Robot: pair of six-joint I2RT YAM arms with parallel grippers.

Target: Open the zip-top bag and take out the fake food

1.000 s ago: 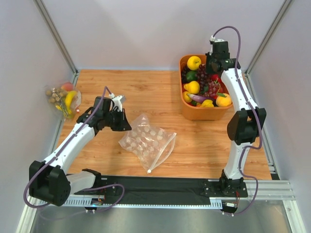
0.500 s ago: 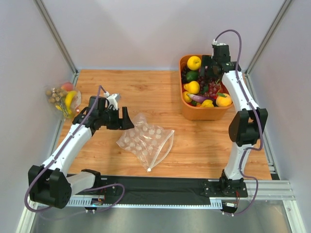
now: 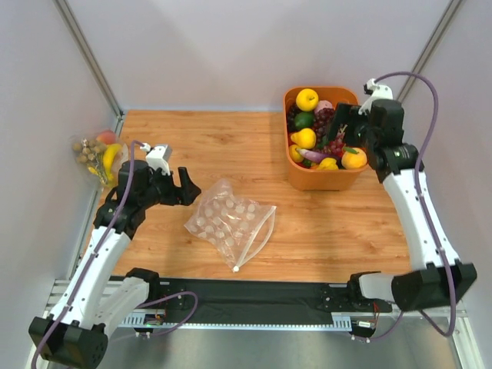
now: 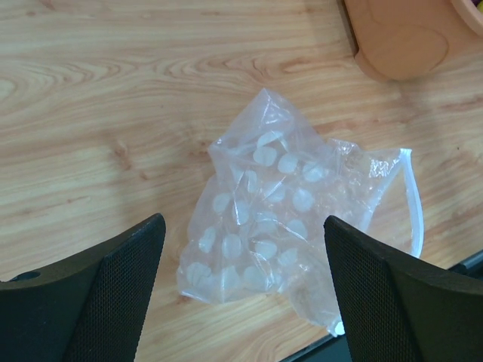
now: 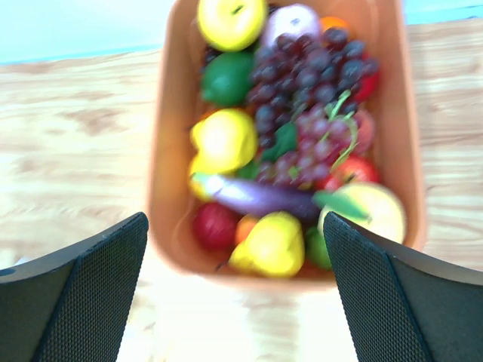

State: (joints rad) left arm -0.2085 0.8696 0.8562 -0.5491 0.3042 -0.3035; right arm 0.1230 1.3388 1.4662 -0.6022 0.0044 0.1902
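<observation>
Bag, clear, crumpled, round-spotted

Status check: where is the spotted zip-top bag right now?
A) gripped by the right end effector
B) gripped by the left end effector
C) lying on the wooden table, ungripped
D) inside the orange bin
C: the zip-top bag lies on the table, and the left end effector next to it is open and holds nothing.

My wooden desk holds a clear spotted bag lying mid-desk and an orange bin far right.
</observation>
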